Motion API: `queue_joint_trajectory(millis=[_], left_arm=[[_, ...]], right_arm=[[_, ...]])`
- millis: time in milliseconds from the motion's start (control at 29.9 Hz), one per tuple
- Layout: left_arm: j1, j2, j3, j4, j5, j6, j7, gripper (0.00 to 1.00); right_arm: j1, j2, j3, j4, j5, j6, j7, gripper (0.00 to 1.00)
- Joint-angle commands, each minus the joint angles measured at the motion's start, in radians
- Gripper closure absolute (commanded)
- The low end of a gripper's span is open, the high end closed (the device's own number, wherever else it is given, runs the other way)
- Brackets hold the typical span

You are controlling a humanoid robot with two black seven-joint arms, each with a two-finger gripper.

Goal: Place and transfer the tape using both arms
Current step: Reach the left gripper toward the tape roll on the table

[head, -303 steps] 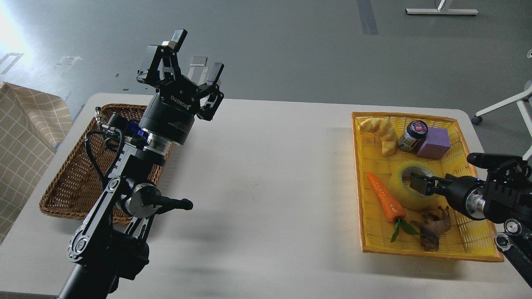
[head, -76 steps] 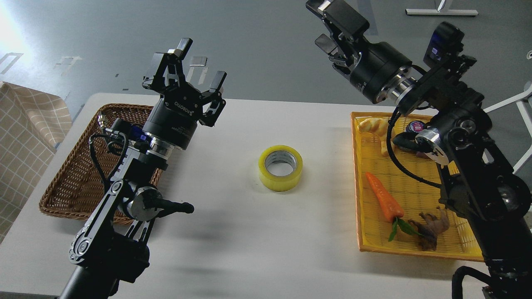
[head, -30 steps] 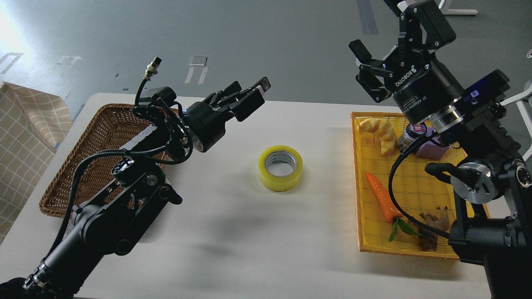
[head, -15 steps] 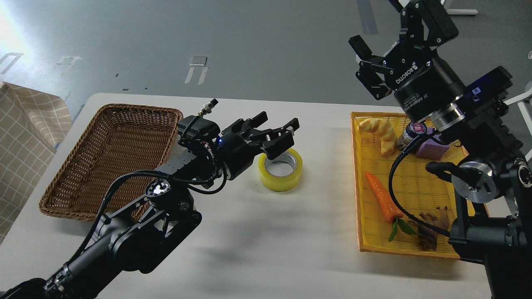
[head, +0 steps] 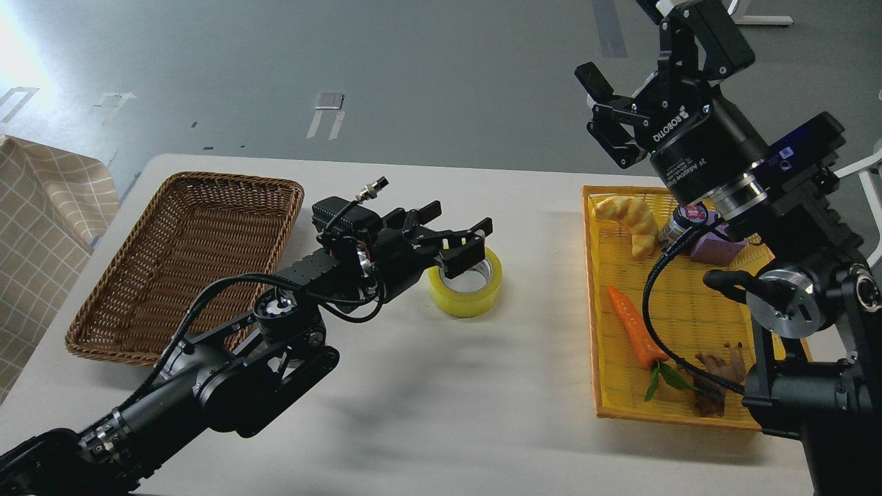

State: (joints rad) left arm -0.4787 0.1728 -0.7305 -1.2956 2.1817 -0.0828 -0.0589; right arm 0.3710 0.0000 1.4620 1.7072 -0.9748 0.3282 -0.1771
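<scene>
The tape (head: 474, 288), a yellowish roll with a pale core, lies flat near the middle of the white table (head: 441, 413). My left gripper (head: 460, 235) is open and reaches in from the left, over the roll's left rim; its near finger (head: 460, 253) overlaps that rim. Whether it touches the roll cannot be told. My right gripper (head: 644, 48) is open and empty, raised high above the back of the yellow tray (head: 599, 386), its upper finger running off the top edge.
A brown wicker basket (head: 138, 331) lies at the left. The yellow tray at the right holds a carrot (head: 634, 327), a croissant (head: 630, 215), a small jar (head: 689, 222), a purple block (head: 716, 246) and a brown figurine (head: 720, 375).
The tape went from the yellow tray to the table's middle and the right arm rose. Then my left arm swung down and right until its open gripper was above the roll.
</scene>
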Motion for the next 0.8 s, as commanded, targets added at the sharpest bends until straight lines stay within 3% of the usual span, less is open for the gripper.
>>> queue_joint_trajectory(millis=[0,234,301,769], left_arm=[[-0.038,-0.024,0.049,0.033,0.000,0.002,0.011,0.02],[-0.051,-0.093,0.060,0.094,0.000,0.006,0.014,0.02],[-0.051,-0.119,0.060,0.172,0.000,0.050,0.016,0.02],[-0.093,-0.055,0.063,0.286,0.000,0.115,0.025,0.02]], right_arm=[[0.002,0.000,-0.002,0.008,-0.001,-0.001,-0.001,0.00],[0.000,0.000,0.000,0.017,-0.001,-0.001,0.001,0.00],[0.000,0.000,0.006,0.025,0.001,-0.006,0.001,0.00],[0.000,0.000,0.001,0.025,0.001,-0.001,0.001,0.00]])
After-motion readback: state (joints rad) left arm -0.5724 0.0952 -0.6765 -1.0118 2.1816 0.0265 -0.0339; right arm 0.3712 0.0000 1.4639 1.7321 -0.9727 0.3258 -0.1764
